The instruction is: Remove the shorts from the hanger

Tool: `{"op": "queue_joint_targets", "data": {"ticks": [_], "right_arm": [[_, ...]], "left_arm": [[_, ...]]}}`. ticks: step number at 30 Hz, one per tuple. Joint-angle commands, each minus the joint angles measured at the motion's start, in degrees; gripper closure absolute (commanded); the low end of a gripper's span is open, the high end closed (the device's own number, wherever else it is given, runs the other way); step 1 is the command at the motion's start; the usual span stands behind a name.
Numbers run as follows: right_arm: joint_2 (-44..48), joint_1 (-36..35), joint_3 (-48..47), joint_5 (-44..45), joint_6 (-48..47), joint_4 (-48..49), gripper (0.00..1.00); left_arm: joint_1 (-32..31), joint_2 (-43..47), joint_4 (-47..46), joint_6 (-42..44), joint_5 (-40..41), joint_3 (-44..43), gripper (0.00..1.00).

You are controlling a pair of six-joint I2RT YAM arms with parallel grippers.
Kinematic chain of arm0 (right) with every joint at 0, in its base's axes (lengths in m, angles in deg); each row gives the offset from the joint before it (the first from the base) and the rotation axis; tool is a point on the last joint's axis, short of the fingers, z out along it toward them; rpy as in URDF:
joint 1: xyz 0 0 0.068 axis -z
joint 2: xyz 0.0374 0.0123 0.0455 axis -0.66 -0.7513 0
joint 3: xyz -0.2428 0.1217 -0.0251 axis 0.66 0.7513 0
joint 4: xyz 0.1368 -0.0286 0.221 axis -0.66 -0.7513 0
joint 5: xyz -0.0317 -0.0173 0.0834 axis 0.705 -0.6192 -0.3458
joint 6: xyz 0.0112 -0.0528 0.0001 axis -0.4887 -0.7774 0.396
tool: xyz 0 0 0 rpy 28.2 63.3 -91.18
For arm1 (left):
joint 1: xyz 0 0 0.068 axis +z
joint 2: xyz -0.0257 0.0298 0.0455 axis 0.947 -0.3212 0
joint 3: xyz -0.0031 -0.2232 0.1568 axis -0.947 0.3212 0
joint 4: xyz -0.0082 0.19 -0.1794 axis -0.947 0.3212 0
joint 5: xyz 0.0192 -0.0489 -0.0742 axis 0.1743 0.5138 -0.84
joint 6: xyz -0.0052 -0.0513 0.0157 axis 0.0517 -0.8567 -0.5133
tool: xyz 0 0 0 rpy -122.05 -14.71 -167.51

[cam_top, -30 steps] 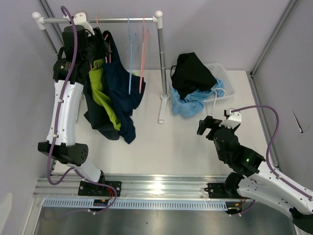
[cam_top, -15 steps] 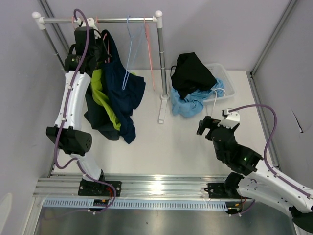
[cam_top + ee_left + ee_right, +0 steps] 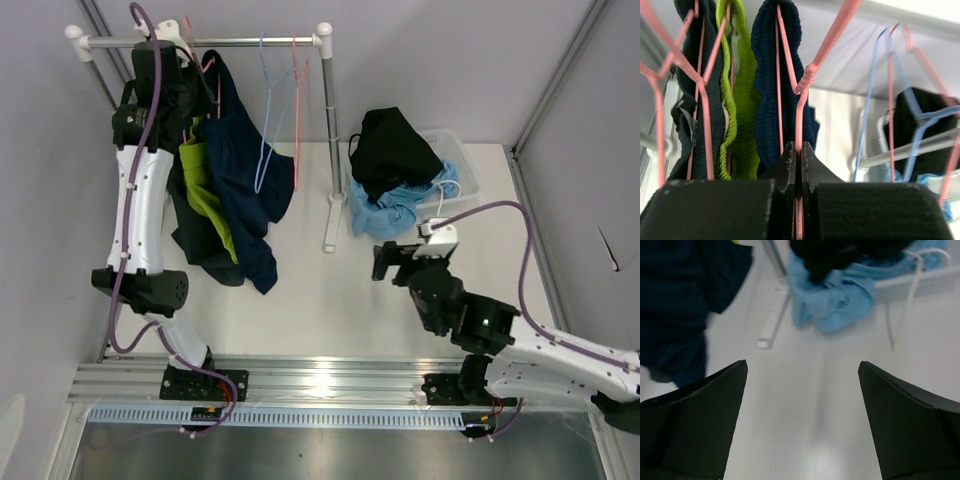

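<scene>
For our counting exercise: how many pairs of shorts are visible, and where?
5. Three hang on the rail: dark blue-green shorts, lime green shorts, navy shorts. Two lie heaped at the bin: black shorts, light blue shorts. Others may be hidden.

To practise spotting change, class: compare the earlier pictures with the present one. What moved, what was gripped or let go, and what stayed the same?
The left claw has shut on the pink hanger wire at the navy shorts. The right claw, open and empty, slid leftward over the table. The black shorts and light blue shorts at the bin stayed put.
</scene>
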Motion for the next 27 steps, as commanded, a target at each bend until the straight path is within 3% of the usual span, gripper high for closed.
{"op": "queue_joint_targets", "data": {"ticks": [1,8,14,21,27], "right_arm": [[-7.9,-7.1,-8.1,5.4,-7.4,12.8,0.01],[-30.2,-15.1,-26.3,-1.2,-16.3,28.3,0.01],[-49.4,-19.5,-45.5,-0.7,-26.0,36.0,0.01],[-61.9,-20.2,-56.8,1.1,-31.1,41.4,0.0],[-68.7,-19.1,-58.6,1.5,-31.5,45.3,0.02]], "left_arm": [[0.5,5.1,-1.7,-1.2,-1.8,-5.7,1.0],[0.5,12.9,-4.6,-3.5,-3.7,6.5,1.0],[0.4,19.1,-6.6,-5.0,-7.1,13.9,1.0],[0.5,24.5,-5.1,-3.6,-8.2,16.6,1.0],[0.5,29.1,-4.2,-4.9,-11.9,18.6,1.0]]}}
